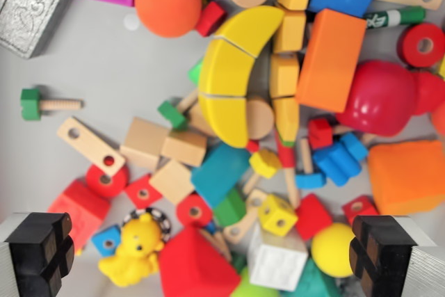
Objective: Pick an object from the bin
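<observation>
I see the bin floor [83, 67] bare grey on the left, my only open room; the right is packed with blocks. A yellow banana [233, 74] curves through the middle, an orange ball [167, 2] far beyond it. My hand [215, 252] hangs above the near edge, fingers [42, 245] spread wide, empty. A yellow bear [135, 252] lies between them, nearer the left finger.

Looks like a lab test bin: plain grey bin floor [104, 53] crammed with toy blocks, a sliced wooden banana [233, 67], a yellow bear [135, 252].
</observation>
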